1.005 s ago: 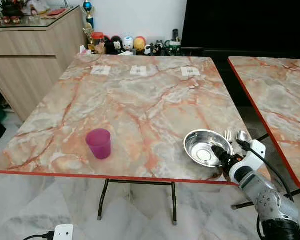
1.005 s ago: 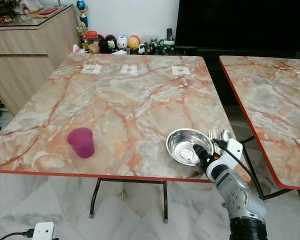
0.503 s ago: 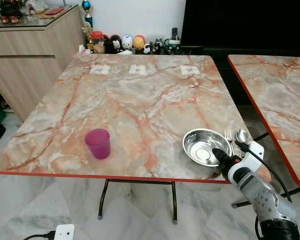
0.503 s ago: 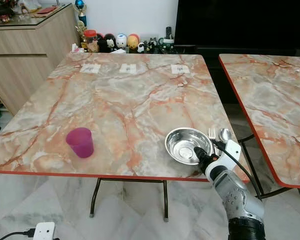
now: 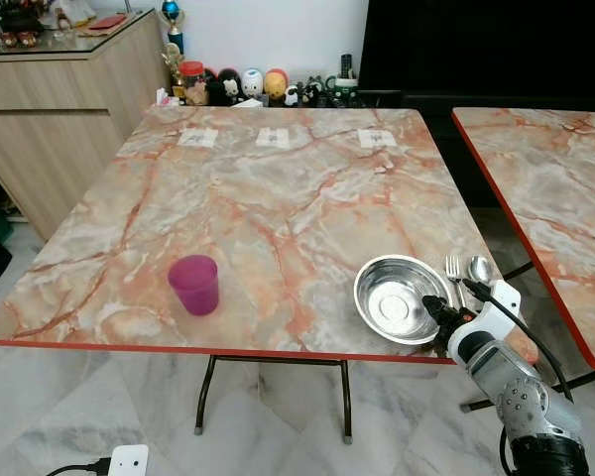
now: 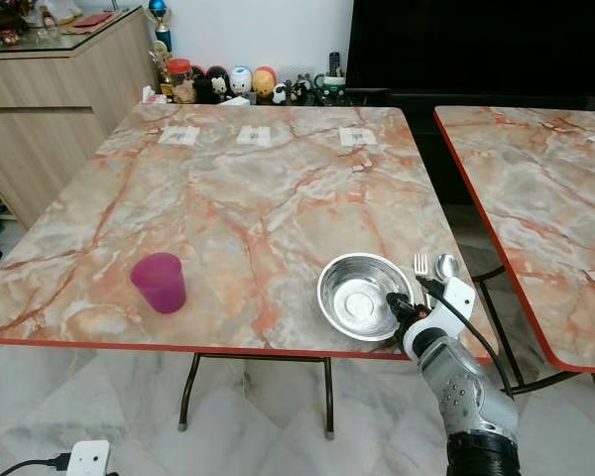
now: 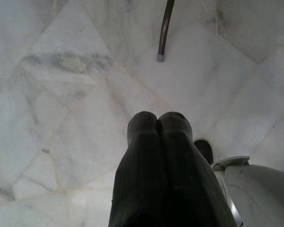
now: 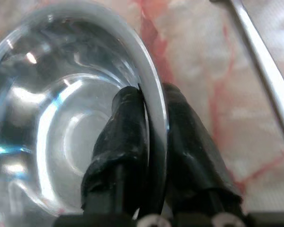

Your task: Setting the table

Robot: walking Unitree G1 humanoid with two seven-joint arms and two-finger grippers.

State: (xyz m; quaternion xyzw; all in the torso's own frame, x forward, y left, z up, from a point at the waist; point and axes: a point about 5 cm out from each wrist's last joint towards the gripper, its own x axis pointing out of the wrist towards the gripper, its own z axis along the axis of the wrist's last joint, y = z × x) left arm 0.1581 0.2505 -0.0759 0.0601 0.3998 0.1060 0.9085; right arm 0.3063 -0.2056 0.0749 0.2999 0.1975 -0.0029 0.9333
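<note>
The right gripper (image 8: pixel 151 123) is clamped on the near rim of the steel bowl (image 5: pixel 402 297), one finger inside and one outside, at the near right edge of the table (image 5: pixel 278 198). A fork (image 5: pixel 453 270) and spoon (image 5: pixel 481 269) lie just beside the bowl. The purple cup (image 5: pixel 194 284) stands well apart, toward the near left. The left gripper (image 7: pixel 157 124) hangs over the floor, fingers together. The setting is judged only begun: the pieces are not yet grouped.
</note>
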